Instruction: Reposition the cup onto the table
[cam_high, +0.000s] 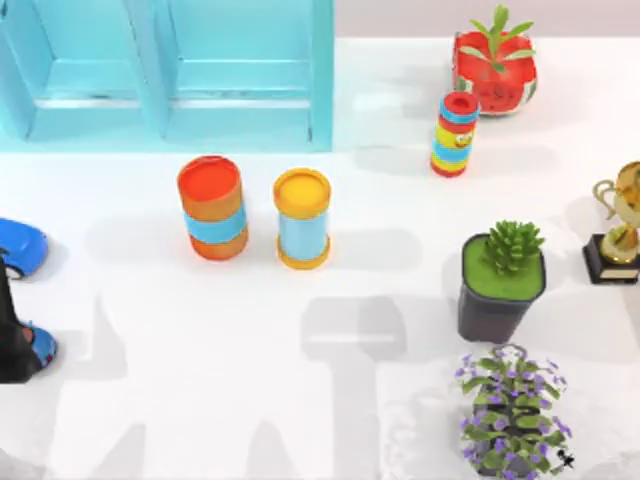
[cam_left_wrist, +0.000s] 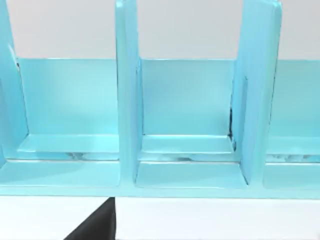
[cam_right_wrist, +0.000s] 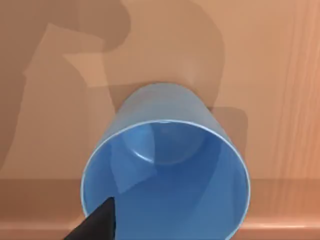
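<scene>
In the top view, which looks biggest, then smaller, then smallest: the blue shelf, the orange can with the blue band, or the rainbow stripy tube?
1. The turquoise shelf unit, by far the largest.
2. The orange cylinder with a blue band.
3. The rainbow-striped cylinder, slimmest and smallest. It stands farther back on the table, but the gap looks clear anyway.

plain blue cup, white table, turquoise shelf
</scene>
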